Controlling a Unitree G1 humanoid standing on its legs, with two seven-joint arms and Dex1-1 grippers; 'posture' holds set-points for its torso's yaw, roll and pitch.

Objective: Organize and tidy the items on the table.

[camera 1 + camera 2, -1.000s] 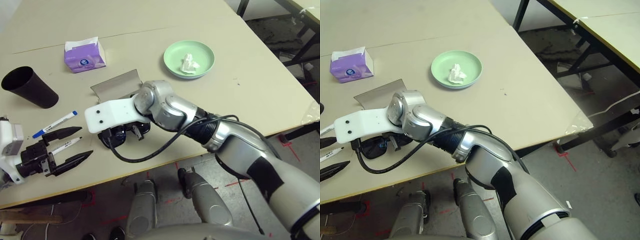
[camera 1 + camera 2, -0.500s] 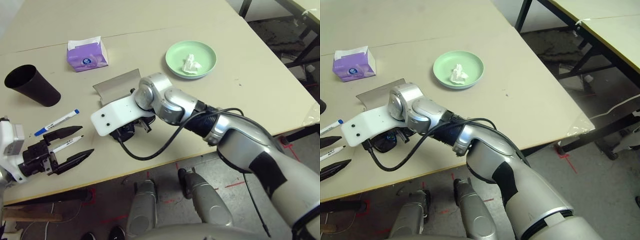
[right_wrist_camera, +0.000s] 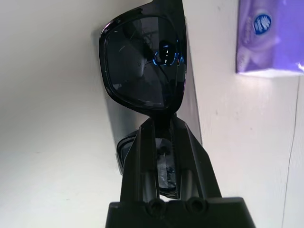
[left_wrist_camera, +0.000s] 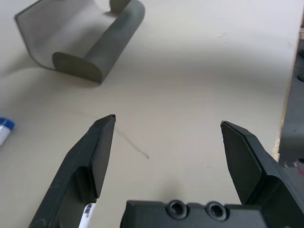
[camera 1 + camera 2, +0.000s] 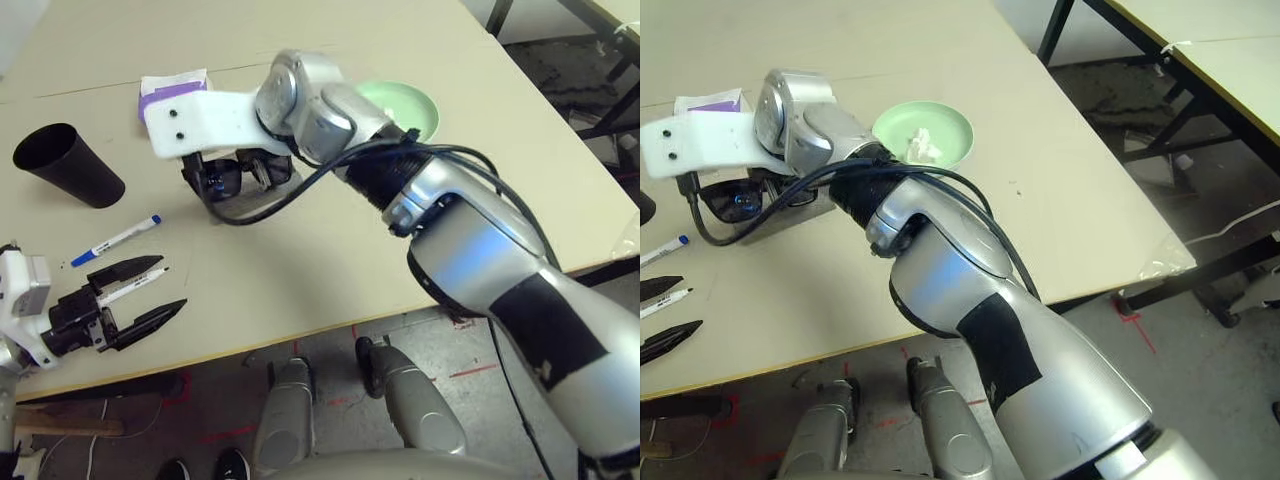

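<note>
The table [image 5: 300,260] carries every item. The right arm spans it from the near right toward the far left, crossing in front of part of the light-green plate [image 5: 420,105]; the crumpled white tissue [image 5: 920,148] lies in that plate, behind the right gripper's wrist. The grey glasses case [image 4: 80,45] lies open directly below the right gripper [image 3: 164,126], with nothing seen inside. The purple tissue box [image 3: 268,35] stands just beyond that gripper. The black cup [image 5: 65,165] stands upright, left of the right gripper and beyond the left gripper [image 5: 160,290].

Right gripper: fingers closed on the bridge of the black sunglasses [image 3: 142,61], which hang clear of the tabletop above the case. Left gripper: fingers spread fully apart, holding nothing, low over the near left edge. One white marker pen [image 5: 115,240] with a blue cap lies just beyond its fingertips; the second pen [image 5: 130,288] lies between its two fingers.

Change from one second earlier: the right gripper has risen and moved farther away, lifting the sunglasses off the table. The left gripper is unchanged.
</note>
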